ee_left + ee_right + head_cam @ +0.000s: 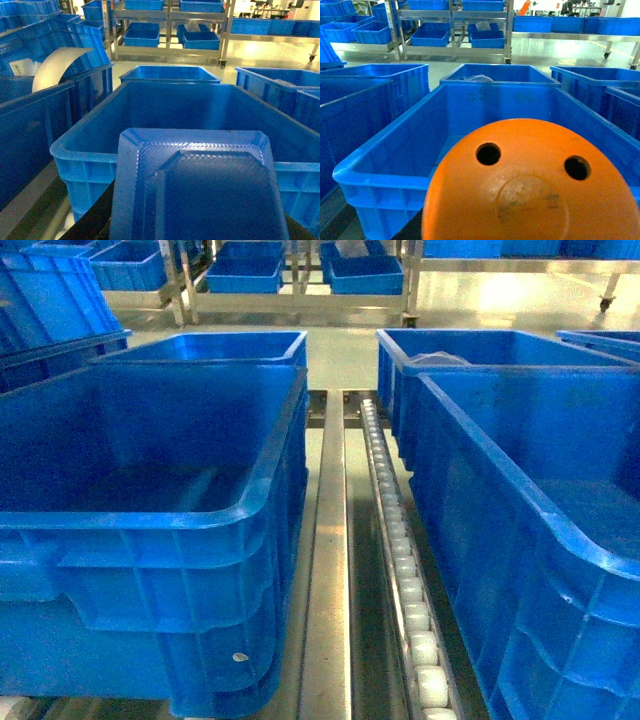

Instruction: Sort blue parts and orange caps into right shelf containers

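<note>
A blue part, a ribbed tray-like plastic piece, fills the bottom of the left wrist view. It hangs tilted over the near rim of a large blue container, and my left gripper is shut on it with the fingers hidden behind it. An orange cap, domed with two round holes, fills the bottom of the right wrist view above another blue container. My right gripper is shut on it, its fingers also hidden. Neither gripper shows in the head view, where the left container and the right container look bare inside.
A metal rail and a white roller track run between the containers. More blue bins stand behind, one holding a whitish item. Metal shelves with bins line the back. A curved white sheet rises from a bin at left.
</note>
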Robot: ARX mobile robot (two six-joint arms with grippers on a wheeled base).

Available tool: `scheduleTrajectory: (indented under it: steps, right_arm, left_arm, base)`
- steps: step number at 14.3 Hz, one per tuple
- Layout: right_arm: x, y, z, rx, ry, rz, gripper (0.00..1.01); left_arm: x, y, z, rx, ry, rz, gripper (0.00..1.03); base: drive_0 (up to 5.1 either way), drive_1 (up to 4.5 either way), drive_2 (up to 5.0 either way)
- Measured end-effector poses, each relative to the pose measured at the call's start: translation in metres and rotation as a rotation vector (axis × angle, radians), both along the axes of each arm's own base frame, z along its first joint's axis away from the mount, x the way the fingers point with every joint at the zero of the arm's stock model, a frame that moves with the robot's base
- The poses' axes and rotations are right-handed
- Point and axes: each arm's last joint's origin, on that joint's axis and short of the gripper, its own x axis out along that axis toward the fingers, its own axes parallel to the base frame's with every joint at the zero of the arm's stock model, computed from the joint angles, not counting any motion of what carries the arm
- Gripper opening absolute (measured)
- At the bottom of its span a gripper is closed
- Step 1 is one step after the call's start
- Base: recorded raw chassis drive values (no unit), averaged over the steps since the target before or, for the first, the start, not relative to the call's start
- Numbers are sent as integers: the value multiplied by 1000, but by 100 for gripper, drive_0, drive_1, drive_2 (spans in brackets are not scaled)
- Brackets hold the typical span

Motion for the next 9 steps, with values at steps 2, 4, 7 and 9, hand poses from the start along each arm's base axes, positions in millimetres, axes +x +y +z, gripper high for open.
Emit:
scheduleTrajectory:
  steps: [2,4,7,9]
  right_arm:
    - [0,0,0,0,0,0,44]
    - [0,0,0,0,0,0,44]
    - [0,0,0,0,0,0,44]
    - [0,0,0,0,0,0,44]
  left_arm:
    - [0,0,0,0,0,0,43]
    - [0,0,0,0,0,0,43]
    - [0,0,0,0,0,0,43]
    - [0,0,0,0,0,0,43]
  base:
    - [0,0,0]
    - [0,0,0]
    - [0,0,0]
    - [0,0,0]
